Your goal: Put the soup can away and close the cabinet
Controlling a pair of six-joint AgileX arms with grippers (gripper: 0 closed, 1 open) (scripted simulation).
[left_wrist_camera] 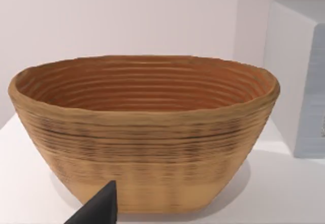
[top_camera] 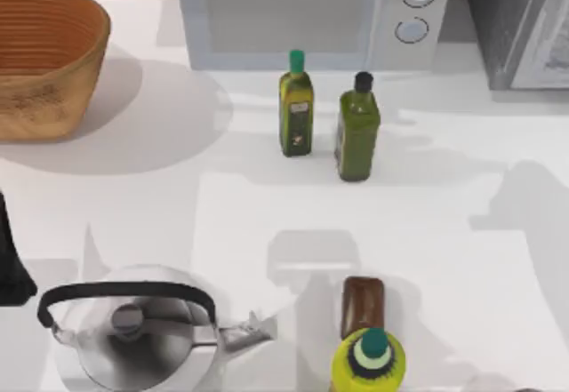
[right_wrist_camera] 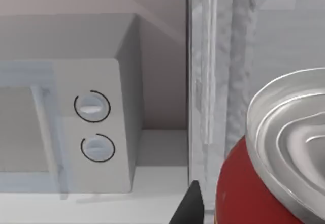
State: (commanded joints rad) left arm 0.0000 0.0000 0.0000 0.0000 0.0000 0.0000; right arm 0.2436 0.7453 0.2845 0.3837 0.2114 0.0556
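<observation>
**Soup can riding close at right wrist, cabinet at far right corner**

Right wrist view: the soup can is sitting very near the camera, silver ridged end facing it, red label below. One dark fingertip is showing just beside the can; contact is not resolvable, so whether the right gripper is clamped on the can or standing apart cannot be told. Past the can, the cabinet's pale framed door is standing upright, and the white microwave with its two round knobs is sitting beside it.

Top view: the cabinet is occupying the table's far right corner, the microwave along the far edge beside it. Two olive oil bottles, green-capped and black-capped, are standing in front of the microwave. A woven basket is sitting at the far left corner. Along the near edge: a steel kettle, a flat brown bar, a yellow bottle with green cap.

Left arm is parked at the left edge; its wrist view is facing the basket, one dark finger tip showing. Spread of the left gripper cannot be told.
</observation>
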